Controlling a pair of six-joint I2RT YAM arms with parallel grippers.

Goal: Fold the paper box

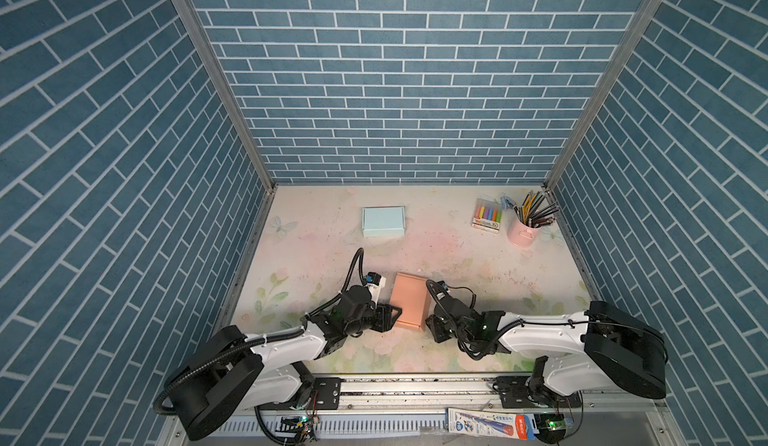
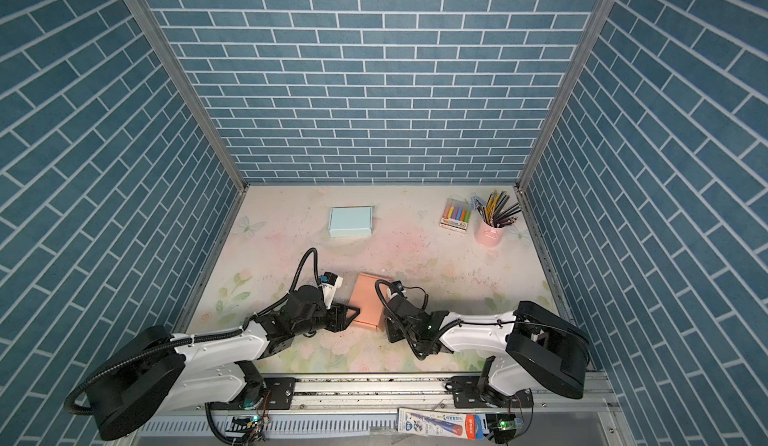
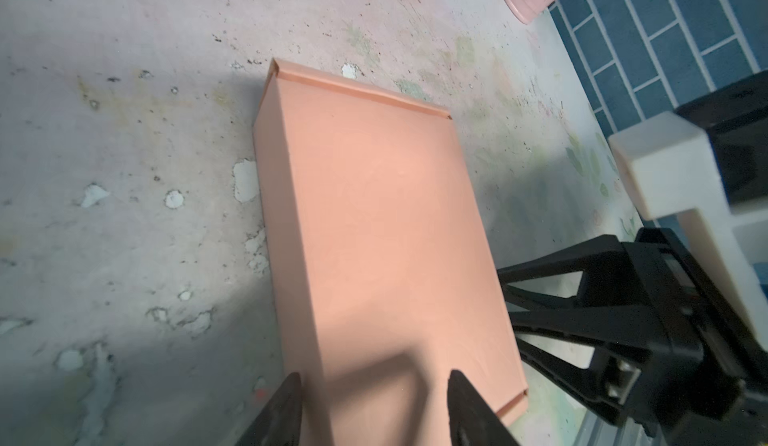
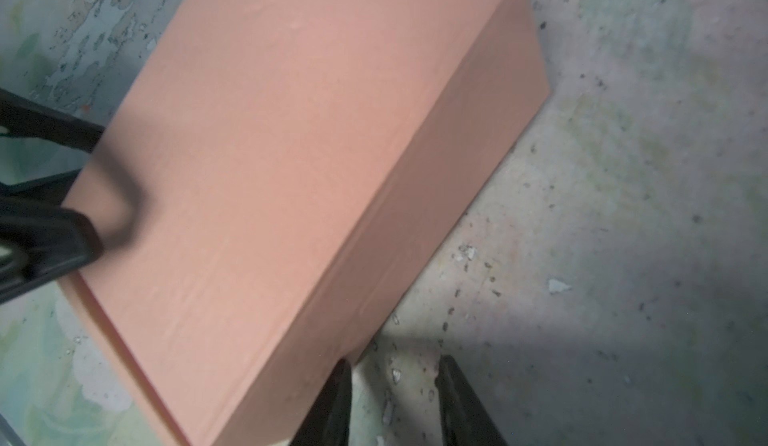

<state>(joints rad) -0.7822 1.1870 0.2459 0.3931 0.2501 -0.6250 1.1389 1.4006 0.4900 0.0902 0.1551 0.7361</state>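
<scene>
Likely light and crushable, the paper box (image 1: 409,300) is best taken by its long sides; left tool (image 3: 374,400) and right tool (image 4: 395,400) are seen open.

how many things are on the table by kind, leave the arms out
paper boxes: 2 (salmon box, light blue box)
marker pack: 1
pink cup of pencils: 1
total: 4
The pencils in the cup are too crowded to count one by one.
</scene>
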